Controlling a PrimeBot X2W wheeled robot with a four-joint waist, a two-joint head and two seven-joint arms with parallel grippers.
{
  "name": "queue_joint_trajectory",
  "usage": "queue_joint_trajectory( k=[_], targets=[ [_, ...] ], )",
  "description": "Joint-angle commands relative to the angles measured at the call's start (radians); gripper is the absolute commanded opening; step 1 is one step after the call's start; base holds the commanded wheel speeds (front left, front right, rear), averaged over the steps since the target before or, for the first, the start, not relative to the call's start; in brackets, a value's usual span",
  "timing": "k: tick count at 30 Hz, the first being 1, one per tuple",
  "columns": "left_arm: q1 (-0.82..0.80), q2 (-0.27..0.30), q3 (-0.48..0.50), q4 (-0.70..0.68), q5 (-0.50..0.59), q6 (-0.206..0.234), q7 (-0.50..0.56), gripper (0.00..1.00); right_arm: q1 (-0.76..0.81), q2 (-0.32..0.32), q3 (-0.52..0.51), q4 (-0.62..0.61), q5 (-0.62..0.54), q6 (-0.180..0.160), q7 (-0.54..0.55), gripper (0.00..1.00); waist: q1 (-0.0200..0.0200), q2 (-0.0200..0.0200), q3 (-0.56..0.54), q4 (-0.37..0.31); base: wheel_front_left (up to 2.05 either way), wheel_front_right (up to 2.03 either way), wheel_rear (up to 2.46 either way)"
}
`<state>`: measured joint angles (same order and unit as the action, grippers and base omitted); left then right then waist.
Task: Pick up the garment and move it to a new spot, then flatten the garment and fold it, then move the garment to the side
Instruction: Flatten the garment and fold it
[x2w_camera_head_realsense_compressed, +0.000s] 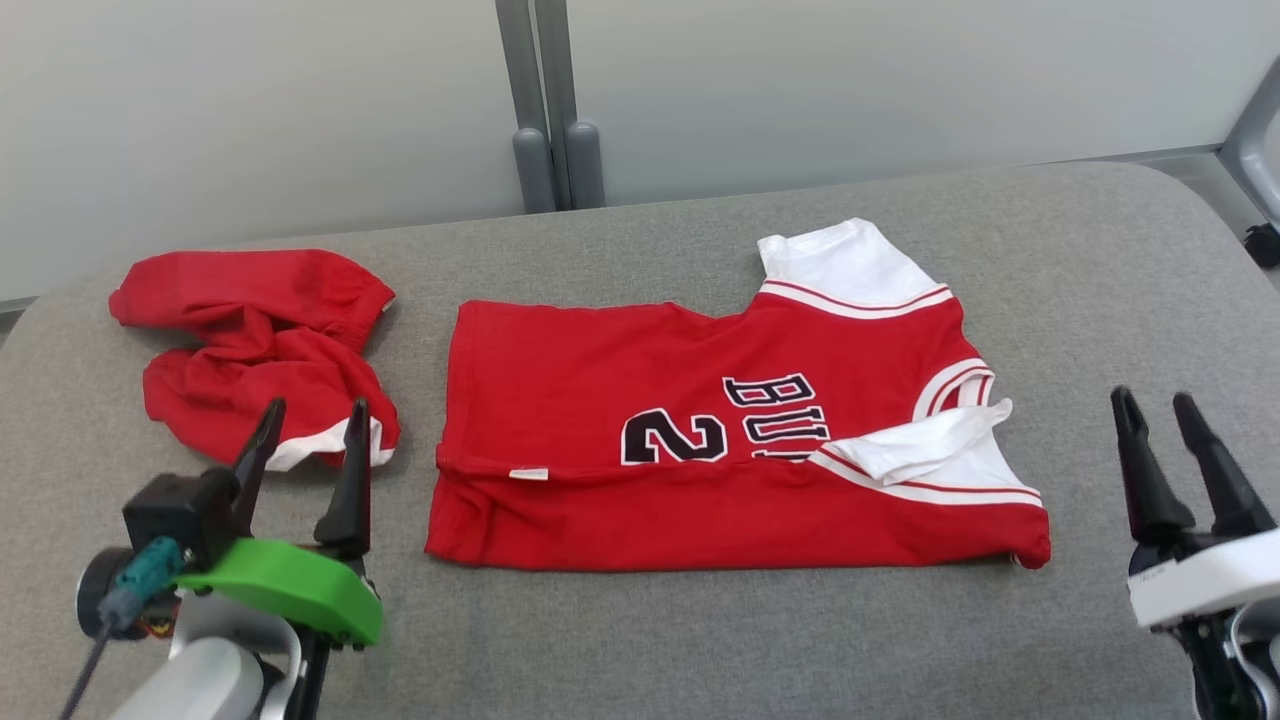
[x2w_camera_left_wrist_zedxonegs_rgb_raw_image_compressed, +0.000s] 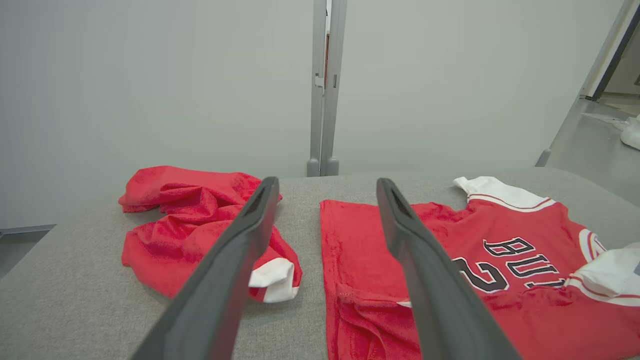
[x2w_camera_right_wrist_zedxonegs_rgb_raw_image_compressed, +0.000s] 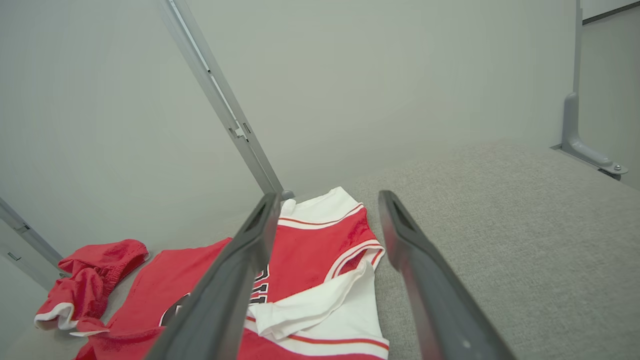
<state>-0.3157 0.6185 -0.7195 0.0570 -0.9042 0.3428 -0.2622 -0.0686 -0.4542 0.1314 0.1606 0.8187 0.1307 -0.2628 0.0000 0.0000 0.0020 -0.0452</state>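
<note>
Plainly we count two red garments on our table (x2w_camera_head_realsense_compressed: 640, 640), one jersey (x2w_camera_head_realsense_compressed: 700, 440) folded at centre, one shorts (x2w_camera_head_realsense_compressed: 250, 350) heap left of it, two grippers, left gripper (x2w_camera_head_realsense_compressed: 316, 410) near shorts, right gripper (x2w_camera_head_realsense_compressed: 1153, 400) right of jersey, both splayed, empty.

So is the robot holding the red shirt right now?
No, nothing is held. The left gripper and right gripper are both open and empty; the red shirt lies by itself.
</note>
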Motion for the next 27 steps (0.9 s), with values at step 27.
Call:
queue_joint_trajectory(
  k=[27],
  targets=[
    [-0.112,-0.231,-0.124,0.411,0.065,-0.183,0.317,1.0,-0.157,0.058,0.17,0.363,0.04,0.0,0.259,1.0,0.0,0.0,0.119,-0.007,0.0,0.0,0.0]
  ],
)
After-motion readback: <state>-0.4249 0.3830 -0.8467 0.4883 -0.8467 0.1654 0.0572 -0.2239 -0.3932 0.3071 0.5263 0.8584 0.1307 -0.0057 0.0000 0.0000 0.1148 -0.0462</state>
